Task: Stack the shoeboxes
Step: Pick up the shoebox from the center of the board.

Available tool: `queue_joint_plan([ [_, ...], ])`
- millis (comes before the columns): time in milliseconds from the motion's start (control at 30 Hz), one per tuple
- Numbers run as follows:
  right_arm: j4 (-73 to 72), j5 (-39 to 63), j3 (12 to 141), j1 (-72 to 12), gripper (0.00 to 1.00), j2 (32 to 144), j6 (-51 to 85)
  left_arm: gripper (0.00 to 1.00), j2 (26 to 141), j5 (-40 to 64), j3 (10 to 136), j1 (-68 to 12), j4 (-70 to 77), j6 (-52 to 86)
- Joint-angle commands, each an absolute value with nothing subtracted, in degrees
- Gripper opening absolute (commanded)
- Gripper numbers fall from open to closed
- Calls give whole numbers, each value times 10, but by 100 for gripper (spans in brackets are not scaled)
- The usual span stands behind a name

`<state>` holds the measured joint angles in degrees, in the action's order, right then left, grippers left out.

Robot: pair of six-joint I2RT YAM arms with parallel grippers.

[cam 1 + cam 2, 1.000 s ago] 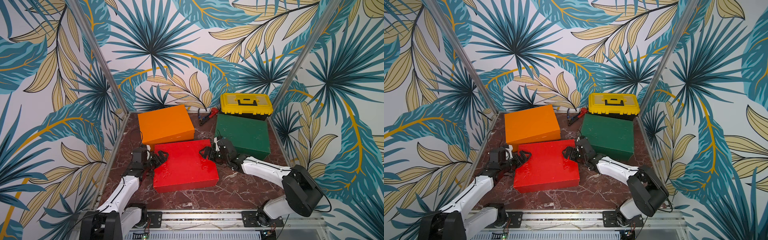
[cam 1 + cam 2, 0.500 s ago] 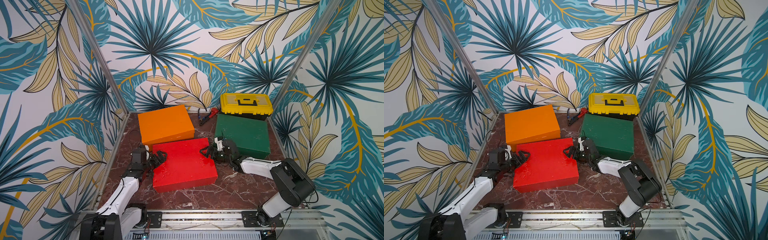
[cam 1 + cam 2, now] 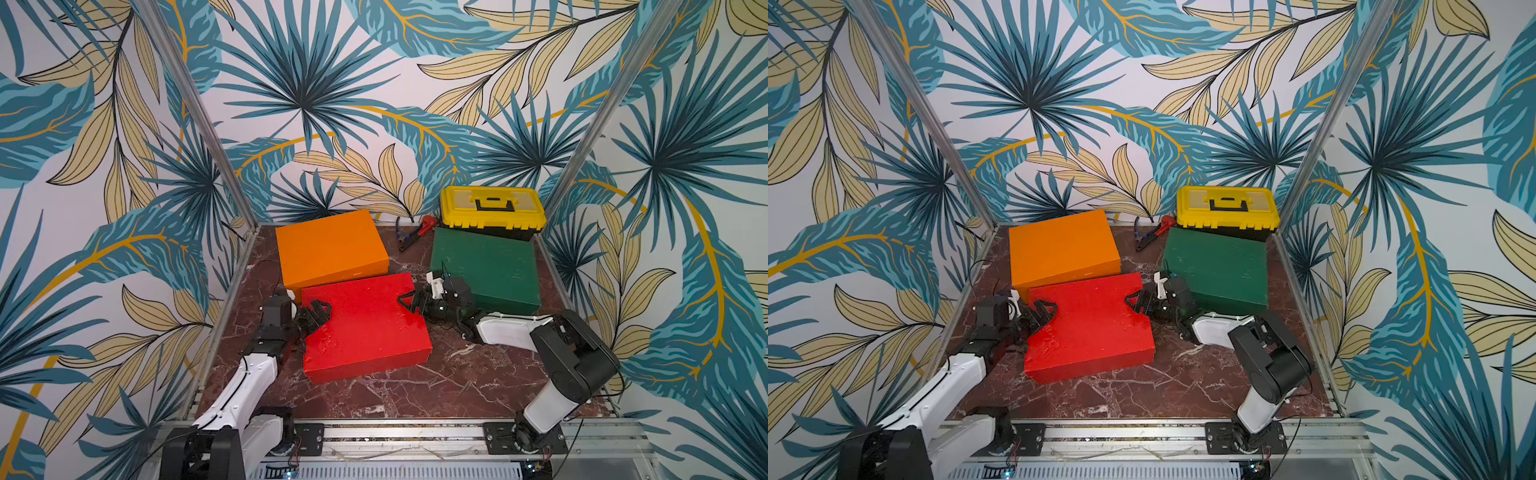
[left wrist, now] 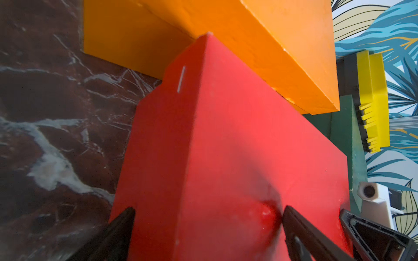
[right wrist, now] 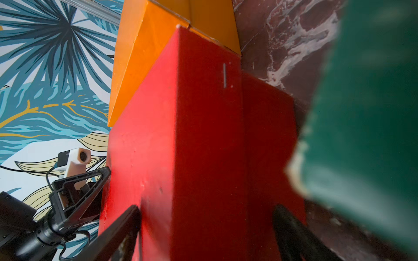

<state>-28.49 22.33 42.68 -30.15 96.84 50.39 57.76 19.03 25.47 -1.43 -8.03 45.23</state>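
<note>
Centre frame: left gripper [image 3: 318,314], jaws wide, and right gripper [image 3: 409,301], grip unclear, straddle red shoebox [image 3: 365,328]; clamp evenly, lift level.

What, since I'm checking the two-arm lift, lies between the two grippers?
The red box: the left gripper and right gripper straddle its opposite ends, with nothing else between them, as both top views show.

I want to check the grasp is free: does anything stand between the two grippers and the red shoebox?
Nothing visible does. The left gripper and the right gripper each have their jaws around a short end of the red shoebox, with no object between.
</note>
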Motion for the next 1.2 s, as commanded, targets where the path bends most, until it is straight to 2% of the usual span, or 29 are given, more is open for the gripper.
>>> queue_joint_plan([
  [0, -213, 267, 436, -373, 86, 999, 536, 100, 568, 366, 228, -47, -116, 485],
  [467, -178, 268, 487, -405, 86, 970, 542, 100, 531, 390, 255, -60, -120, 508],
  [1167, -116, 252, 555, -445, 86, 936, 536, 100, 483, 361, 369, -93, -229, 514],
])
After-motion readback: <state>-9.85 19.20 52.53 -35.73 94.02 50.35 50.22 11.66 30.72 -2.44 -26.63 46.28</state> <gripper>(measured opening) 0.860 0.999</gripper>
